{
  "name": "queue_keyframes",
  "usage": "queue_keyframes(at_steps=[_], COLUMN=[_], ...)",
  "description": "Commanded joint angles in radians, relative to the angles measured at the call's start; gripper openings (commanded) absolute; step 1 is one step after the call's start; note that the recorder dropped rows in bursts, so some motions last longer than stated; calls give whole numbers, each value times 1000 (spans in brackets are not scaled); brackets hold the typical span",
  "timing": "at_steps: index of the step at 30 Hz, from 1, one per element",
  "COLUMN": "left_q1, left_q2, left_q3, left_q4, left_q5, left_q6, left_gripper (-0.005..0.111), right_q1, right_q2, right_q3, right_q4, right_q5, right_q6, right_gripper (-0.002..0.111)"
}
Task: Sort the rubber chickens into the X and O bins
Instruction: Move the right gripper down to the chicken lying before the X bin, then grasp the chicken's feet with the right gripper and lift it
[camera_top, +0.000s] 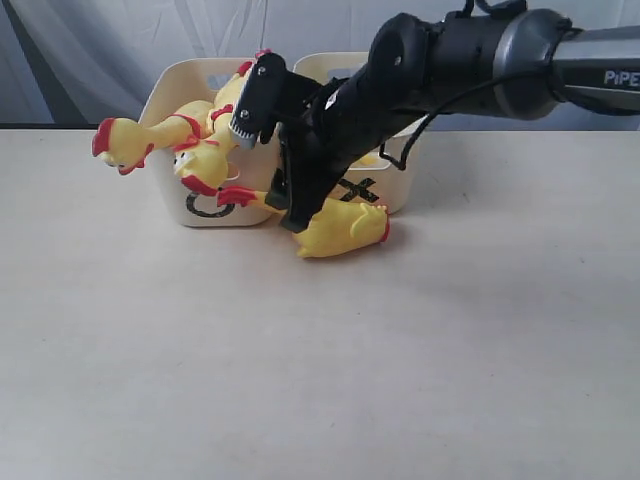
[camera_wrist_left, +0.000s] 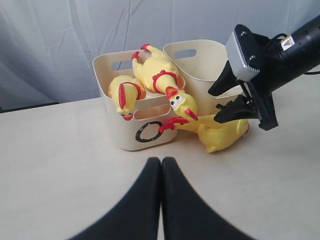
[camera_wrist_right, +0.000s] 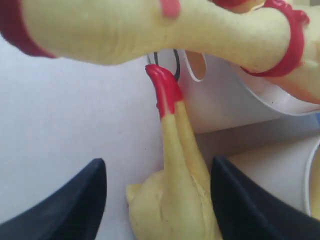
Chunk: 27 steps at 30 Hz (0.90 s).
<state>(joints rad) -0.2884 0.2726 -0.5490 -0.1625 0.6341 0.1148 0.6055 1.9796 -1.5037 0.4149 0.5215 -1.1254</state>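
Observation:
The O bin (camera_top: 205, 208) stands left of the X bin (camera_top: 395, 190). Two long rubber chickens lie in the O bin: one head (camera_top: 120, 143) hangs over its left side, the other head (camera_top: 200, 165) droops over the front. Another rubber chicken lies on the table in front of the bins, its red foot (camera_wrist_right: 164, 90) pointing at the O bin. My right gripper (camera_top: 305, 212) is open and still above this chicken. My left gripper (camera_wrist_left: 161, 164) is shut and empty, well short of the O bin (camera_wrist_left: 147, 134).
A bit of yellow (camera_top: 368, 160) shows inside the X bin; what it is I cannot tell. The right arm (camera_top: 450, 60) reaches across above the X bin. A pale curtain (camera_wrist_left: 60, 40) hangs behind the table's far edge.

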Motion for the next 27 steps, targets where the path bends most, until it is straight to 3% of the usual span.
queue_keyframes(at_steps=[1, 14, 16, 19, 20, 21, 27], left_q1=[5, 5, 5, 5, 5, 5, 5], left_q2=[-6, -6, -6, -6, -6, -6, -6], left_q3=[4, 4, 4, 4, 4, 4, 4], left_q4=[-2, -2, -2, -2, -2, -2, -2], left_q5=[0, 0, 0, 0, 0, 0, 0], left_q6=[1, 1, 1, 1, 1, 1, 1], left_gripper=[0, 0, 0, 0, 0, 0, 0], right_q1=[2, 2, 2, 2, 2, 2, 2], right_q2=[54, 189, 193, 193, 193, 193, 191], right_q3=[4, 4, 4, 4, 4, 4, 4], right_q4=[-7, -11, -22, -24, -24, -24, -24], right_q5=[-93, -269, -269, -260, -254, -244, -173], right_q6=[-5, -7, -7, -7, -7, -7, -7], right_gripper=[58, 56, 43, 9, 3, -1, -1])
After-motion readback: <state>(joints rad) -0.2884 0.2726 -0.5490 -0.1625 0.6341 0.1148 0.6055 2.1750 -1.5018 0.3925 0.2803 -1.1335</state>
